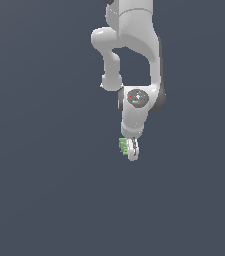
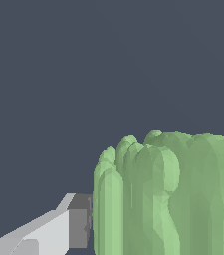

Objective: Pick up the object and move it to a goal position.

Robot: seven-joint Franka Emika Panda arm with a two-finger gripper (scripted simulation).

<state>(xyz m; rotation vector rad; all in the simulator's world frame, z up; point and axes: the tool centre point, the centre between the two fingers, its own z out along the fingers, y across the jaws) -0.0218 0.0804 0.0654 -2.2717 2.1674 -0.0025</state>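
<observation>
Object (image 1: 122,146), a small light-green ridged piece, sits at the tip of the white arm (image 1: 134,45), pressed against the end effector (image 1: 131,150) on the exterior view's left side. From that camera the end effector is seen nearly edge-on, so only one white finger (image 1: 132,149) is plain, and the green piece shows beside it rather than clearly between two fingers; the gap looks narrow, yet whether the fingers are clamped on the piece cannot be told for certain. The exterior view gives the whole posture: the arm hangs down from the upper edge, its wrist pointing downward, with the green piece low in the middle of a flat dark blue-grey ground (image 1: 44,200), and no line of contact with that ground can be made out. The wrist view gives what the other camera cannot, namely the piece's surface up close (image 2: 168,199): a cluster of rounded vertical ribs packed side by side, pale green with darker creases, with lobed, uneven ends. In the same view one finger (image 2: 49,231) is white with a grey pad (image 2: 78,226) that lies right against the ribbed side, seemingly touching it. The second finger is hidden behind the green bulk.
</observation>
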